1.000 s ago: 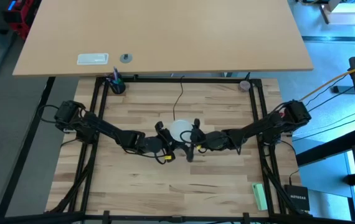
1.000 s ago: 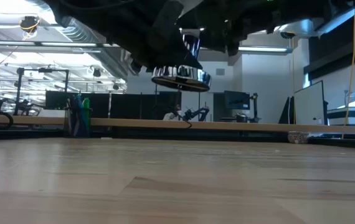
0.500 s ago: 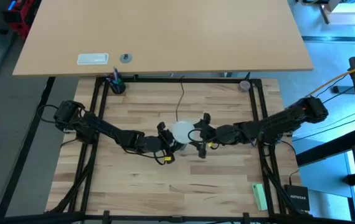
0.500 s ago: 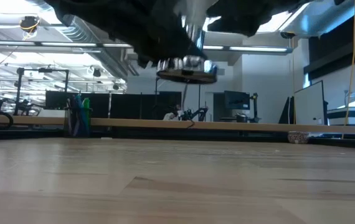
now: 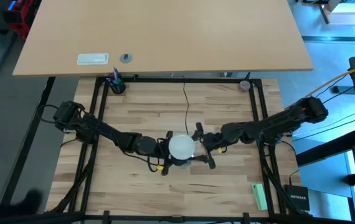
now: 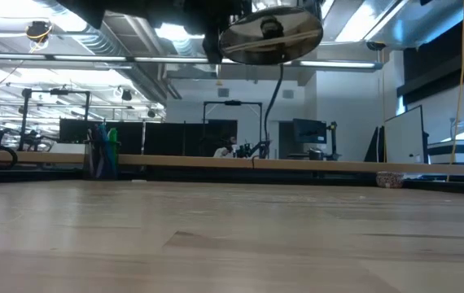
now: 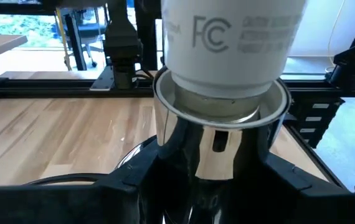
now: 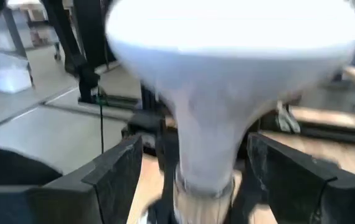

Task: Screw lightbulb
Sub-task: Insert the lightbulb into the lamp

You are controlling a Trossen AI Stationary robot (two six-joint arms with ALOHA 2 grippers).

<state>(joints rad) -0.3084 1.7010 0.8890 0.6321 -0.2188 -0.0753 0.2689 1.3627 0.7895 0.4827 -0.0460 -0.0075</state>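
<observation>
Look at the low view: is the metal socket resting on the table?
No, the metal socket hangs high above the wooden table, clear of it.

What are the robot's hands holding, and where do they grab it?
The left gripper holds the shiny metal socket by its sides. The right gripper's fingers sit around the lightbulb neck, apparently not squeezing.

lightbulb (image 8: 227,93): globe blurred and cut by the right wrist view's upper edge
lightbulb screw base: hidden inside the socket (image 7: 218,143)
left hand (image 5: 160,151): fingertips hidden under the globe from above
socket cord (image 6: 274,89): upper end hidden behind the disc
</observation>
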